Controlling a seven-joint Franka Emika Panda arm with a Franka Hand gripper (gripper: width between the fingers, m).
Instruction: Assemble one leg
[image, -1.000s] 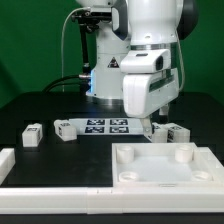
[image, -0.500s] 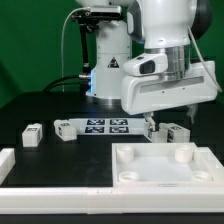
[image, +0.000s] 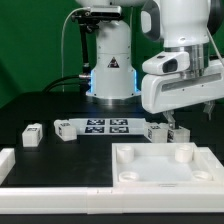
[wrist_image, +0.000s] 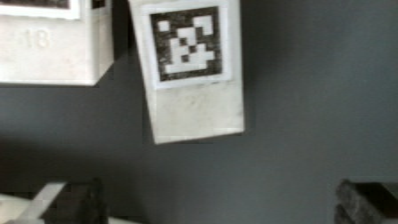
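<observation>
Several legs, small white blocks with black-and-white tags, lie on the dark table. One leg (image: 33, 134) is at the exterior view's left, one (image: 65, 129) lies beside the marker board (image: 105, 126), and two (image: 158, 130) (image: 181, 133) lie at the right behind the white tray (image: 140, 178). My gripper (image: 171, 121) hangs just above the two right legs. In the wrist view one tagged leg (wrist_image: 192, 72) lies ahead of the open gripper (wrist_image: 222, 205), apart from it, with a second white block (wrist_image: 54, 45) beside it. The fingertips (wrist_image: 80, 200) hold nothing.
A white raised corner piece (image: 10, 160) sits at the front of the exterior view's left. The robot base (image: 110, 60) stands behind the marker board. The tray has round corner sockets (image: 181, 153).
The arm has swung toward the exterior view's right, from over the marker board's right end to above the two right legs. The wrist has turned. No part has moved.
</observation>
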